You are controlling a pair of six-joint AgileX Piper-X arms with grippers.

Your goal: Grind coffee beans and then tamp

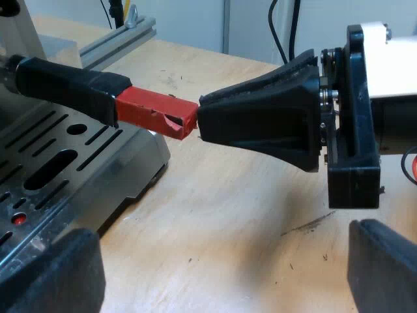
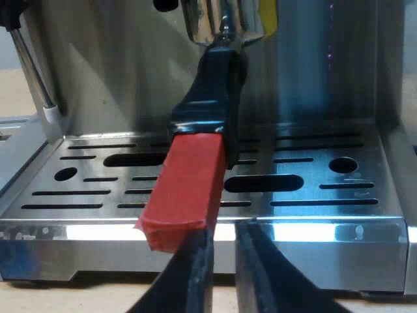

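The metal holder is locked into the espresso machine's front [image 2: 313,72], under the group head [image 2: 225,19]. Its dark handle [image 2: 212,91] [image 1: 65,85] sticks out over the drip tray [image 2: 326,189] [image 1: 58,150] and ends in red [image 2: 186,195] [image 1: 156,112]. My right gripper [image 2: 223,238] [image 1: 202,120] is at the tip of the red end, touching it, with its fingers nearly together and nothing between them. My left gripper [image 1: 221,274] hangs open over the wooden table [image 1: 228,208], beside the machine's base and apart from the handle.
A steam wand [image 2: 32,72] hangs at one side of the machine's front. An aluminium rail [image 1: 124,36] and a pale wall [image 1: 195,23] lie beyond the table. Bare wood lies under the right arm, with a few dark specks [image 1: 306,225].
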